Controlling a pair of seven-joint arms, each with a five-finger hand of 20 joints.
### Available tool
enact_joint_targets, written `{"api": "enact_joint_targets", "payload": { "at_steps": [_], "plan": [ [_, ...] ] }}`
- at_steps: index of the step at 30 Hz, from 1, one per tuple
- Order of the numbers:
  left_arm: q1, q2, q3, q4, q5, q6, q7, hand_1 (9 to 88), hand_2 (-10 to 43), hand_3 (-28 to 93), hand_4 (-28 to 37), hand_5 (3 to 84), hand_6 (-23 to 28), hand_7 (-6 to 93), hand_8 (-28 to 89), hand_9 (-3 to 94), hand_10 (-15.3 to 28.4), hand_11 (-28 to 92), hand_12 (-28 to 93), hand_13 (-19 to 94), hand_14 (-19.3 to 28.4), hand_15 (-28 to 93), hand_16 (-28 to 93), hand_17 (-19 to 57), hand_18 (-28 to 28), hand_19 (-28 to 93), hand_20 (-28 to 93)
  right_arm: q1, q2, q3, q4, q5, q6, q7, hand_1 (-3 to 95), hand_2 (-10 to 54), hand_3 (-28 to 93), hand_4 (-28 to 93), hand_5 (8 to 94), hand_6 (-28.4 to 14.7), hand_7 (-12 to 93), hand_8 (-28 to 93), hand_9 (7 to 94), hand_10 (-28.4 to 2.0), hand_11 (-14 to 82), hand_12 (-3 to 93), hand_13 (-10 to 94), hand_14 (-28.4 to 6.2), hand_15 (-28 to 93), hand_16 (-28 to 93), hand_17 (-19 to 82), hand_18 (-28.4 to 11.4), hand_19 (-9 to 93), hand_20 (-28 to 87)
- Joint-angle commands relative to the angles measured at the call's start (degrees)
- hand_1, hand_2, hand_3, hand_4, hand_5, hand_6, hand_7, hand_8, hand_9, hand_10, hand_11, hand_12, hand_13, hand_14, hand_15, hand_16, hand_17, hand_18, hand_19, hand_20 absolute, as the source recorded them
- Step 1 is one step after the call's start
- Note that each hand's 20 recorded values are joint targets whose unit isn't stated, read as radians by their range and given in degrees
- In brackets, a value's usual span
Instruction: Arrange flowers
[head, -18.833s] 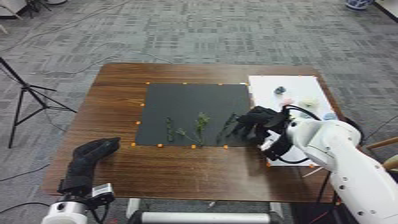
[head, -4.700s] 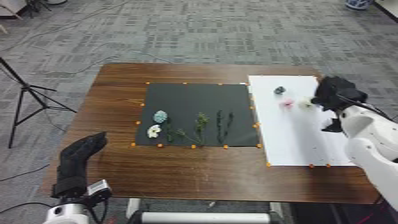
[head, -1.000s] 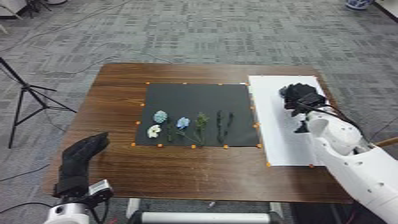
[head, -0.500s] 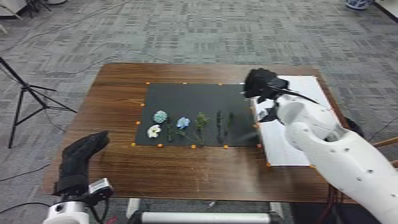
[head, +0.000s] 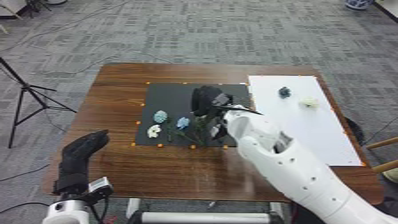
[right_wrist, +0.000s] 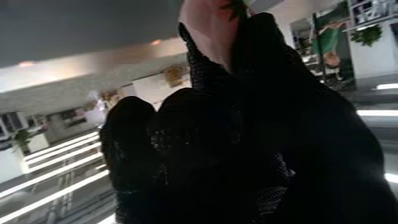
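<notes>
Head view, taking twelve o'clock as the far side: the right robot hand (head: 205, 101) is over the black mat (head: 169, 95) near its twelve o'clock, grasping a pink flower (right_wrist: 210, 29), which the right wrist view shows pinched at its tips. The left robot hand (head: 82, 152) is released, fingers extended, around eight o'clock on the brown bench (head: 178, 175). On the mat, a pale blue-green flower (head: 161, 116) lies at nine o'clock and a white flower (head: 154, 131) at eight; a blue flower (head: 183, 123) sits at four o'clock from the blue-green one, with green sprigs (head: 197, 139) at its five o'clock. On the white sheet (head: 311, 137), a dark flower (head: 284, 92) lies near eleven o'clock and a cream flower (head: 308, 102) near twelve.
</notes>
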Motion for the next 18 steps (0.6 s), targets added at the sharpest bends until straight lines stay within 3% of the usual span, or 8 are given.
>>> {"api": "enact_joint_targets", "payload": {
  "at_steps": [1,18],
  "plan": [
    [0.61,-0.29,-0.20,-0.27,-0.12,-0.62,0.00,30.4,1.6,68,-25.1,53.5,-0.2,20.9,-10,51.4,13.7,25,14,40,16.7,23,1,3.5,13.2,16,17,-0.04,-0.32,-0.41,1.71,-2.96,-0.09,-1.10,62.3,-9.5,57,-19,78.6,0.0,21,8,88.4,-8.7,5.2,35.1,88,-2.6,60,36,61,-14.3,93,56],
    [0.24,-0.35,0.09,-0.13,0.02,-0.72,-0.09,30.4,1.6,68,-25.0,53.5,-0.3,21.0,-10,51.4,13.8,25,14,40,16.7,23,1,3.6,13.1,15,17,1.04,-0.30,0.73,2.65,-2.66,3.82,-0.63,62.3,-9.5,57,-19,78.7,0.3,21,7,88.4,-8.9,5.1,35.1,88,-2.8,60,36,60,-14.3,93,56]
  ]
}}
